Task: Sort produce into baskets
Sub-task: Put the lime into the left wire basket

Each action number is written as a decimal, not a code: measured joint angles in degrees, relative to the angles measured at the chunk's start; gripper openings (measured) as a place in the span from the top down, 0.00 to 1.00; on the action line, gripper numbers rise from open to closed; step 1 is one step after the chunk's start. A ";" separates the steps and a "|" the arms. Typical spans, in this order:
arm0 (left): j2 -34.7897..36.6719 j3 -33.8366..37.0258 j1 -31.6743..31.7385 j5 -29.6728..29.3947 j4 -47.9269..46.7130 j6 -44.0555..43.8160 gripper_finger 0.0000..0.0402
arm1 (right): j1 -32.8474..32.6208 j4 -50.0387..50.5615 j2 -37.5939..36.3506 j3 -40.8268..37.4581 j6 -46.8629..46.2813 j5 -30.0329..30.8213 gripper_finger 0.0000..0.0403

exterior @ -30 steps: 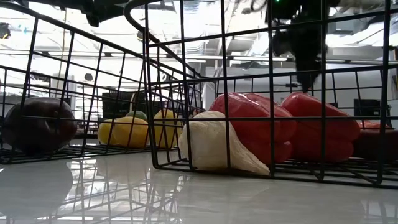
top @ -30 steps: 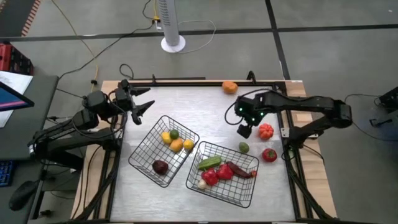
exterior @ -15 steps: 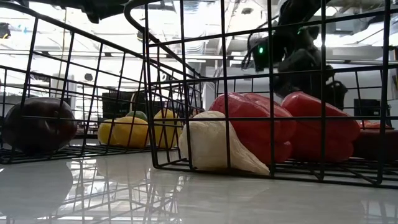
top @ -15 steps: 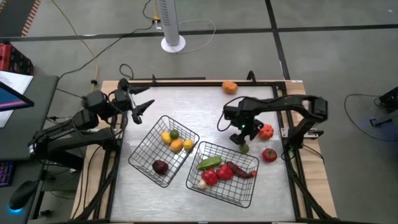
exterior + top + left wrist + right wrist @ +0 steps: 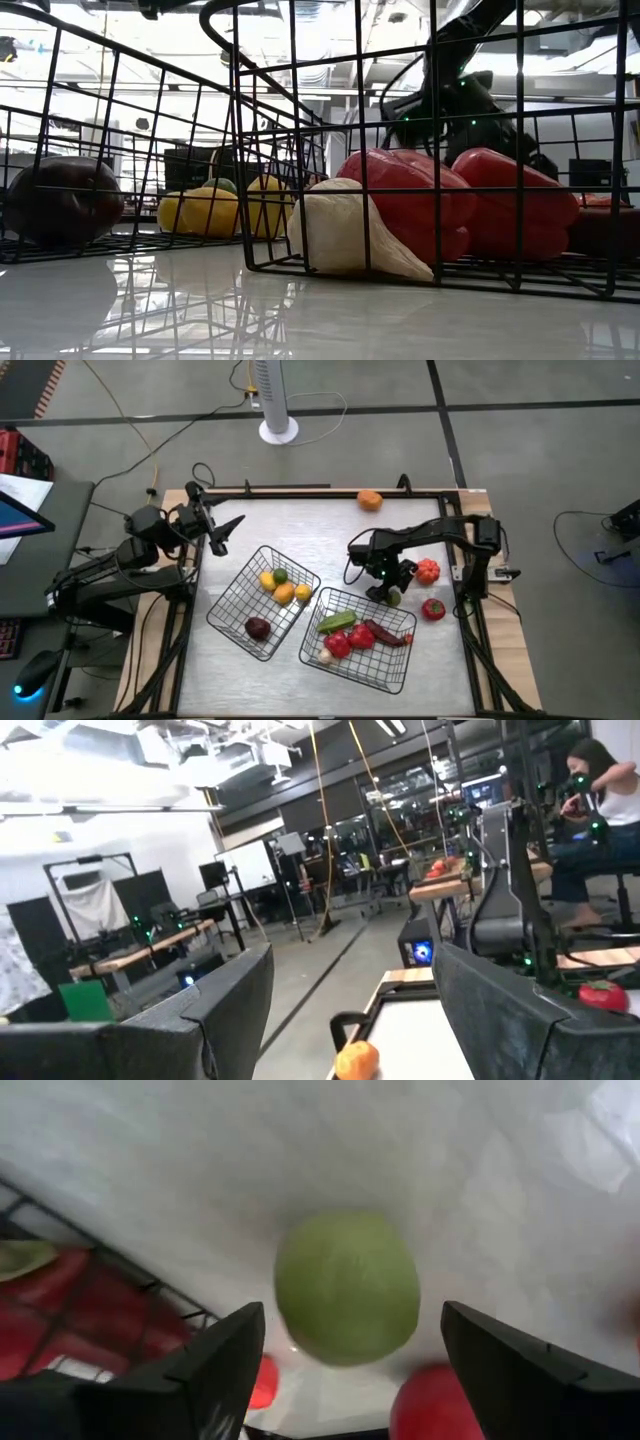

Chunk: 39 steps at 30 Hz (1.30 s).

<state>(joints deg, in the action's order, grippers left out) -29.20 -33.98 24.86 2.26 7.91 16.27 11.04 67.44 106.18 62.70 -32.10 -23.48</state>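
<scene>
Surface: pale glossy table point(image 5: 300, 535) with a dark rail along its edges, standing on a grey floor; a white fan base point(image 5: 278, 430) sits on the floor beyond the far edge.
Left basket point(image 5: 262, 602): black wire, set at an angle near the table's middle; it holds three yellow pieces point(image 5: 284, 592), one small green piece point(image 5: 281, 575) and a dark purple piece point(image 5: 258, 627).
Right basket point(image 5: 358, 638): black wire, just beside the left one; it holds a green pod point(image 5: 337, 622), red peppers point(image 5: 352, 640), a dark red chilli point(image 5: 388, 633) and a white piece point(image 5: 345, 238) at its near corner.
Loose produce: a green round fruit point(image 5: 347, 1288) on the table just outside the right basket's far corner; an orange-red tomato-like piece point(image 5: 429, 570) and a red piece point(image 5: 433, 609) near the right rail; an orange fruit point(image 5: 369, 500) at the far edge.
Right gripper point(image 5: 388, 588): low over the table, straight above the green fruit, fingers point(image 5: 520, 1370) spread on either side of it and not touching it in the wrist view.
Left gripper point(image 5: 222, 535): raised near the far left corner, well apart from both baskets, fingers point(image 5: 225, 1005) parted with nothing between them.
Background: a workshop room with benches and screens; a seated person point(image 5: 610, 795) shows far off in the left wrist view.
</scene>
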 joint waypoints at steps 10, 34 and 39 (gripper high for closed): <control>-0.01 0.00 0.00 -0.02 -0.07 -0.02 0.35 | 0.46 -0.16 0.98 0.05 5.00 3.67 0.49; 0.00 0.00 0.00 -0.04 -2.24 -2.48 0.35 | -6.84 -19.48 1.08 41.92 24.81 11.35 0.47; 0.01 0.00 0.00 -0.06 -2.11 -3.47 0.35 | -8.86 -27.61 4.64 41.92 29.80 9.88 0.42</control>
<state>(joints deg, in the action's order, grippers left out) -29.19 -33.98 24.86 2.20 5.81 12.80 2.18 39.83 110.82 104.61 -2.30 -13.61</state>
